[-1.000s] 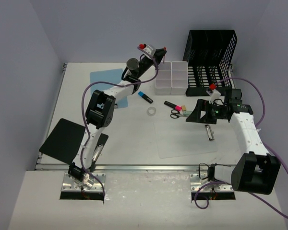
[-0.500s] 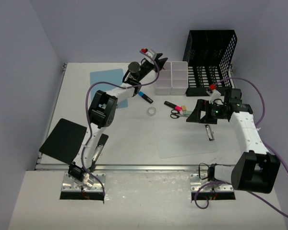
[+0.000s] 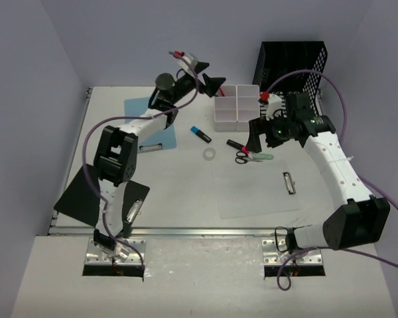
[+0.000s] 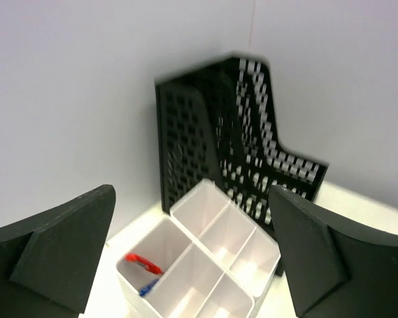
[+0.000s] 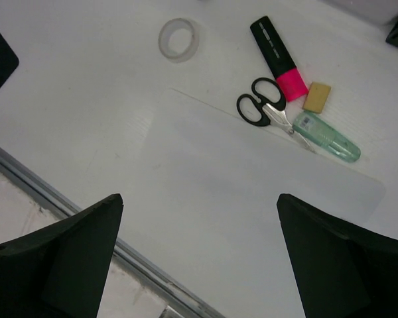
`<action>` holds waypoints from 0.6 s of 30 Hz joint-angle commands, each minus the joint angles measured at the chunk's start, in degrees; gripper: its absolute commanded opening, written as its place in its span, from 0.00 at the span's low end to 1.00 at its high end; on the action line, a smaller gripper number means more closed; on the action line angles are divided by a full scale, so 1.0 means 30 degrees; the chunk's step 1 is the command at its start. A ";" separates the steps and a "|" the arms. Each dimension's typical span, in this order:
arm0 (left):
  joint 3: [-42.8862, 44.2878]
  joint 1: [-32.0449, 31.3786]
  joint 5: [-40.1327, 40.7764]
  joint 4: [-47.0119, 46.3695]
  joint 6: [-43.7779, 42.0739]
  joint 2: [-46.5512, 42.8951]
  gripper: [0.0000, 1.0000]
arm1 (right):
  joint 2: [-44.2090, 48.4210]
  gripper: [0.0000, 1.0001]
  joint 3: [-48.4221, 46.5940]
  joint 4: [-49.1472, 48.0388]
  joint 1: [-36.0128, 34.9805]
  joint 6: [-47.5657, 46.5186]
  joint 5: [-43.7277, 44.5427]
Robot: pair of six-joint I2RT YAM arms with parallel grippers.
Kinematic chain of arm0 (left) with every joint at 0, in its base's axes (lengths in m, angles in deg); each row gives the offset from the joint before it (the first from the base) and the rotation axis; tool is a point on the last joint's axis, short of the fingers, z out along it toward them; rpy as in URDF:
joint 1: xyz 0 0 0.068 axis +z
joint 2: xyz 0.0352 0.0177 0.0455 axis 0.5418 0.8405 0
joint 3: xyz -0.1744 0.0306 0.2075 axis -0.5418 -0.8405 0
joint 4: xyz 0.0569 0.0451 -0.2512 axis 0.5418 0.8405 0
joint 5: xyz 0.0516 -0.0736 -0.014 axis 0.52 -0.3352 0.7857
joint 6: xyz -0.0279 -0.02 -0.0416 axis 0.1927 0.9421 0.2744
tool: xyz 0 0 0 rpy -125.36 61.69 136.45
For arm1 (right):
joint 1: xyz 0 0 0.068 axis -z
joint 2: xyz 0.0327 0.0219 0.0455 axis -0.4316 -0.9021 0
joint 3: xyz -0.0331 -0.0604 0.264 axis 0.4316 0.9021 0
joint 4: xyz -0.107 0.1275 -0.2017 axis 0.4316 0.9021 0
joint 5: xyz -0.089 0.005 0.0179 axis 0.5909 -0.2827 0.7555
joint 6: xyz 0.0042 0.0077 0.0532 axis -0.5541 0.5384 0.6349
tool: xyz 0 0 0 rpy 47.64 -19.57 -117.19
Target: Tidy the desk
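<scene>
Left end effector (image 3: 213,83), released with jaws wide and nothing between them, hangs high over the back of the off-white desk (image 3: 179,182), its arm stretched long. Right end effector (image 5: 199,258), likewise spread, hovers near scissors (image 5: 259,109). White compartment bin (image 4: 205,265) holds a small red and blue item (image 4: 143,268) in a corner compartment. Black mesh rack (image 4: 232,132) stands just right of the bin. Clear sheet (image 3: 259,189) lies before the near metal rail (image 3: 186,232).

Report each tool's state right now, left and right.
Left tool: open, holding nothing.
Right tool: open, holding nothing.
</scene>
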 commanded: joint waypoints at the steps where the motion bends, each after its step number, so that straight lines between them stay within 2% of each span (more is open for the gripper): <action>1: -0.1317 0.2095 -0.1762 -0.0051 0.2742 -0.5708 1.00 | -0.1568 0.99 -0.2333 -0.0703 -0.1418 -0.0393 0.2119; 3: -0.2492 0.2890 -0.2379 0.3749 0.2309 -0.8169 1.00 | -0.2333 0.99 -0.2952 -0.1406 -0.2647 -0.0187 0.2850; 4: -0.2785 0.3532 -0.2351 0.5302 0.1610 -0.9772 1.00 | -0.3120 0.99 -0.3506 -0.2251 -0.3086 -0.0187 0.3521; 5: -0.3542 0.3829 -0.2090 0.8334 0.0123 -1.0542 1.00 | -0.3534 0.99 -0.3802 -0.2666 -0.4019 -0.0158 0.3905; 7: -0.4569 0.4795 -0.1590 1.0494 -0.1145 -1.2212 1.00 | -0.4558 0.99 -0.4533 -0.3867 -0.4932 -0.0129 0.5247; 10: -0.7466 0.6260 -0.0979 1.3566 -0.3050 -1.6453 1.00 | -0.8093 0.99 -0.7839 -0.4135 -0.7301 -0.0128 0.7215; 12: -0.8494 0.7140 -0.1060 1.5703 -0.3405 -1.8418 1.00 | -0.9741 0.99 -1.0292 -0.3843 -0.7951 -0.0274 0.7978; 15: -1.0132 0.8254 -0.1938 1.8112 -0.3584 -2.0821 1.00 | -1.2409 0.86 -1.1884 -0.4514 -0.9268 -0.1093 0.9032; 16: -1.0663 0.8575 -0.2057 1.8265 -0.3467 -2.1500 1.00 | -1.3836 0.74 -1.2384 -0.4429 -0.9476 -0.1385 0.9152; 18: -1.2531 0.8665 -0.2175 1.7917 -0.3174 -2.3639 1.00 | -1.5425 0.62 -1.4257 -0.4078 -0.9711 -0.1417 0.9474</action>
